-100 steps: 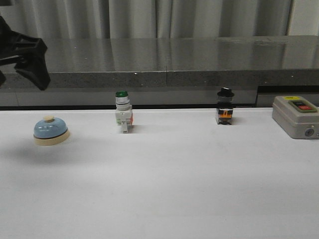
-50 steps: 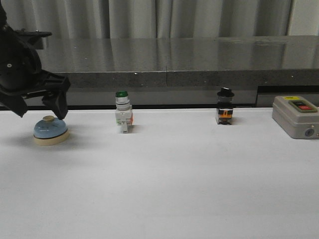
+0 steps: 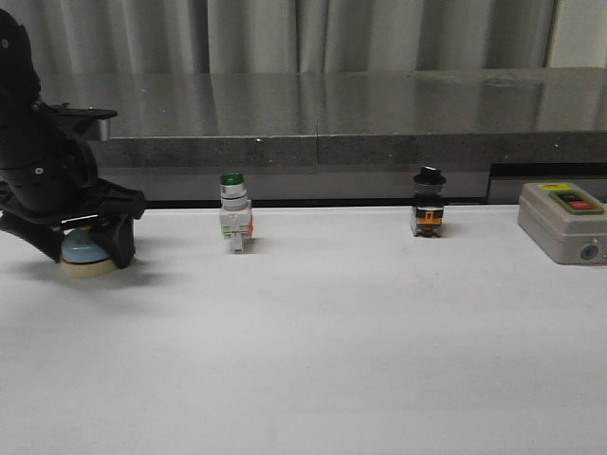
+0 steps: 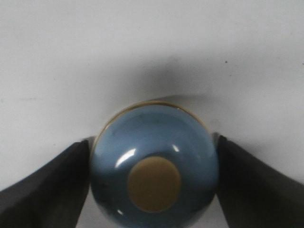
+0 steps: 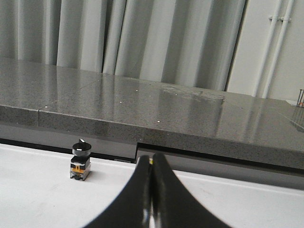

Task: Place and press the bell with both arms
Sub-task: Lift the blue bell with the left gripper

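The bell [image 3: 83, 254] is sitting on the white table [image 3: 313, 360] at about nine o'clock of the front view, close to the left edge. From the front only its lower blue dome and cream base are showing; the knob and the upper dome are hiding behind the left gripper [image 3: 81, 248], which is standing low over it with one finger on each side. The left wrist view is giving the clearer look: the bell [image 4: 154, 164] is filling the middle, cream knob up, and the two black fingers [image 4: 47, 187] are bracketing it at nine and three o'clock. They are lying right against the dome, but whether they are truly squeezing it I cannot tell. The lowest part of the bell is running off that frame.

At two o'clock of the bell the green-capped switch [image 3: 233, 213] is standing upright, well apart from it. Further right along the same row a black-knobbed selector switch [image 3: 428, 203] is standing, and the grey control box [image 3: 563, 223] is being cut by the right edge.

The right gripper [image 5: 151, 190] is not appearing in the front view; its own camera is showing the fingers pressed together with nothing between them, their lower parts lost at the frame's bottom edge, the selector switch [image 5: 80, 160] at ten o'clock beyond them.
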You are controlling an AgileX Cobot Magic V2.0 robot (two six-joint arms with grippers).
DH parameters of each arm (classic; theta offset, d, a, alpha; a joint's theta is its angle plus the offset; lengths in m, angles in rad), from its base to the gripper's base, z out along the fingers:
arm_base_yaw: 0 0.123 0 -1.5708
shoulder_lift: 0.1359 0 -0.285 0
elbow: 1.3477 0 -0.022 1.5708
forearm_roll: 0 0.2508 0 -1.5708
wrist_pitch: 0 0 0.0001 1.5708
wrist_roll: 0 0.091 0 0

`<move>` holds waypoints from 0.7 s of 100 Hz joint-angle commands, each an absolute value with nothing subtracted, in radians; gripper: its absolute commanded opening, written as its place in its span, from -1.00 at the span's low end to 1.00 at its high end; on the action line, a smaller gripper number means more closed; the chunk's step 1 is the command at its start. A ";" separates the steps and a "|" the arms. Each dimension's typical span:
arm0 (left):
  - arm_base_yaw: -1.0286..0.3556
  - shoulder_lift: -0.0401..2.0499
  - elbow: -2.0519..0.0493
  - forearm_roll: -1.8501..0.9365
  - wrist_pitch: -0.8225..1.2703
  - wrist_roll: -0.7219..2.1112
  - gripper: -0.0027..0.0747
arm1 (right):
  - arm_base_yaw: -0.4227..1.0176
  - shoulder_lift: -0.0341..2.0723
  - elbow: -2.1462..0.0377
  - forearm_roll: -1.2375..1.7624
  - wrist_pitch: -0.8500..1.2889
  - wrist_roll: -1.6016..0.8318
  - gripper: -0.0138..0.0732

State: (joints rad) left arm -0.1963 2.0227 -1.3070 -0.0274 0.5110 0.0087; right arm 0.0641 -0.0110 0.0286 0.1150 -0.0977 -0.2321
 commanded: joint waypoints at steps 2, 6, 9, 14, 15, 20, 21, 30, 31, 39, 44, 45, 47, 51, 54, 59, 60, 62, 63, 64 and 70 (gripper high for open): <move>-0.217 1.975 -1.335 -0.036 0.477 0.007 -0.08 | 0.056 -0.031 0.000 0.105 -0.171 -0.238 -0.83; -0.219 1.975 -1.335 -0.036 0.477 0.007 -0.21 | 0.056 -0.031 0.000 0.105 -0.171 -0.238 -0.83; -0.222 1.975 -1.335 -0.036 0.477 0.007 -0.33 | 0.056 -0.031 0.000 0.105 -0.171 -0.238 -0.83; -0.222 1.975 -1.335 -0.036 0.477 0.007 -0.44 | 0.056 -0.031 0.000 0.105 -0.171 -0.238 -0.83; -0.222 1.975 -1.335 -0.036 0.479 0.007 -0.46 | 0.056 -0.031 0.000 0.105 -0.171 -0.238 -0.83; -0.222 1.975 -1.335 -0.033 0.486 0.007 -0.51 | 0.056 -0.031 0.000 0.105 -0.171 -0.238 -0.83; -0.222 1.973 -1.335 -0.033 0.487 0.007 -0.51 | 0.056 -0.031 0.000 0.105 -0.171 -0.238 -0.83; -0.222 1.961 -1.335 -0.026 0.517 0.007 -0.53 | 0.056 -0.031 0.000 0.105 -0.171 -0.238 -0.83; -0.222 1.959 -1.335 -0.026 0.520 0.007 -0.53 | 0.056 -0.031 0.000 0.105 -0.171 -0.238 -0.83; -0.222 1.928 -1.335 -0.026 0.557 0.007 -0.53 | 0.056 -0.031 0.000 0.105 -0.171 -0.238 -0.83; -0.222 1.902 -1.335 -0.026 0.583 0.007 -0.53 | 0.056 -0.031 0.000 0.105 -0.171 -0.238 -0.83; -0.222 1.898 -1.335 -0.026 0.586 0.007 -0.53 | 0.056 -0.031 0.000 0.105 -0.171 -0.238 -0.83; -0.222 1.885 -1.335 -0.026 0.597 0.007 -0.53 | 0.056 -0.031 0.000 0.105 -0.171 -0.238 -0.83; -0.224 1.856 -1.335 -0.026 0.618 0.007 -0.53 | 0.056 -0.031 0.000 0.105 -0.171 -0.238 -0.83; -0.228 1.836 -1.335 -0.026 0.630 0.007 -0.53 | 0.056 -0.031 0.000 0.105 -0.171 -0.238 -0.83; -0.236 1.798 -1.335 -0.026 0.649 0.007 -0.53 | 0.056 -0.031 0.000 0.105 -0.171 -0.238 -0.83; -0.240 1.787 -1.335 -0.026 0.654 0.007 -0.53 | 0.056 -0.031 0.000 0.105 -0.171 -0.238 -0.83; -0.244 1.776 -1.335 -0.026 0.661 0.007 -0.53 | 0.056 -0.031 0.000 0.105 -0.171 -0.238 -0.83; -0.248 1.765 -1.335 -0.026 0.664 0.007 -0.53 | 0.056 -0.031 0.000 0.105 -0.171 -0.238 -0.83; -0.251 1.760 -1.335 -0.026 0.669 0.007 -0.53 | 0.056 -0.031 0.000 0.105 -0.171 -0.238 -0.83; -0.277 1.718 -1.335 -0.026 0.683 0.013 -0.53 | 0.056 -0.031 0.000 0.105 -0.171 -0.238 -0.83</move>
